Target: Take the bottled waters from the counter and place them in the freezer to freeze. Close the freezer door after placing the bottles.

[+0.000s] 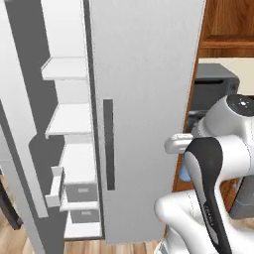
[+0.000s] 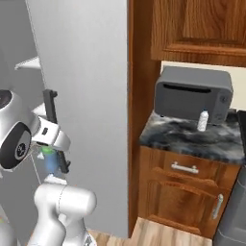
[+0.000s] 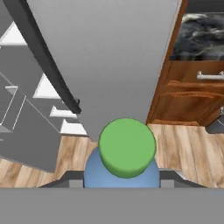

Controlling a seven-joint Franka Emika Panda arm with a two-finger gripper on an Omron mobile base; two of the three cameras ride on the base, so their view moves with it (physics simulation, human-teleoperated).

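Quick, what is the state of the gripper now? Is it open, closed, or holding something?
Gripper: closed on the blue-tinted bottle with green cap, held in front of the plain grey door.

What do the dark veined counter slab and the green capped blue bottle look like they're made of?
The dark veined counter slab looks like polished marble, going by its pale veins, though it is rendered. The green capped blue bottle looks like tinted plastic: smooth see-through blue body, matte cap. It sits in the gripper.
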